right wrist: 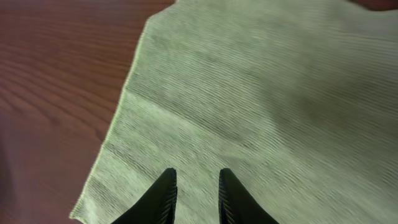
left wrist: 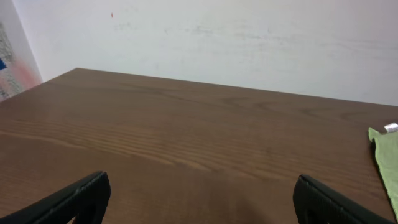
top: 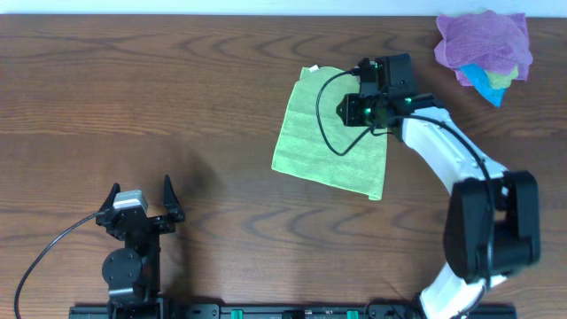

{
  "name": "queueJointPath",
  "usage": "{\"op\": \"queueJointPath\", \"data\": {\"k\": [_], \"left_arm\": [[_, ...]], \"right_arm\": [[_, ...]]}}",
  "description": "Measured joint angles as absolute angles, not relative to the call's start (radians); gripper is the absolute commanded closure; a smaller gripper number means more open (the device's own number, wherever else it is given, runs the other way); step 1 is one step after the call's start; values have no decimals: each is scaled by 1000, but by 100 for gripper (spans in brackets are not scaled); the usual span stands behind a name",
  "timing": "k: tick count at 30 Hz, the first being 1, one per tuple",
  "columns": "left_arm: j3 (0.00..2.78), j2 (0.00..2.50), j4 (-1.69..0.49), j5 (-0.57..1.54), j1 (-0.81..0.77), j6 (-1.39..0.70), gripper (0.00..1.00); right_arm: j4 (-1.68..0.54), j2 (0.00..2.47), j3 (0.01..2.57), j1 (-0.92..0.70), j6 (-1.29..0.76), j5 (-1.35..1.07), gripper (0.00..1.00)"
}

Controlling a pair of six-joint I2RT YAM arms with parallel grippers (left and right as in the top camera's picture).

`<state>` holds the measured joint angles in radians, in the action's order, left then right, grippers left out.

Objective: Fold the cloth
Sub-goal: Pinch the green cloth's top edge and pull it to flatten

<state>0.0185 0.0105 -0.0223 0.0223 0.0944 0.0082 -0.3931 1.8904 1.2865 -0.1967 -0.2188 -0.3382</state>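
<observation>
The lime-green cloth (top: 319, 142) lies flat and slightly tilted on the wooden table, right of centre. It fills most of the right wrist view (right wrist: 261, 93), and its edge shows at the far right of the left wrist view (left wrist: 388, 165). My right gripper (top: 353, 110) hovers over the cloth's upper right part. Its fingers (right wrist: 196, 177) are a narrow gap apart, with only the cloth's surface showing between them. My left gripper (top: 142, 202) sits near the front left of the table, wide open and empty (left wrist: 202, 202). The white tag is visible at the cloth's far left corner.
A pile of purple, blue and yellow cloths (top: 483, 44) lies at the back right corner. Bare wooden table (top: 159, 97) stretches left of the green cloth. A white wall (left wrist: 217, 37) stands behind the table's far edge.
</observation>
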Motion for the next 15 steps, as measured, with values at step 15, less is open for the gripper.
{"op": "queueJointPath", "data": {"k": [15], "left_arm": [[19,10,-22,22,94,8,5]], "right_arm": [[-421,2178,1626,-222,-244,-427,99]]}}
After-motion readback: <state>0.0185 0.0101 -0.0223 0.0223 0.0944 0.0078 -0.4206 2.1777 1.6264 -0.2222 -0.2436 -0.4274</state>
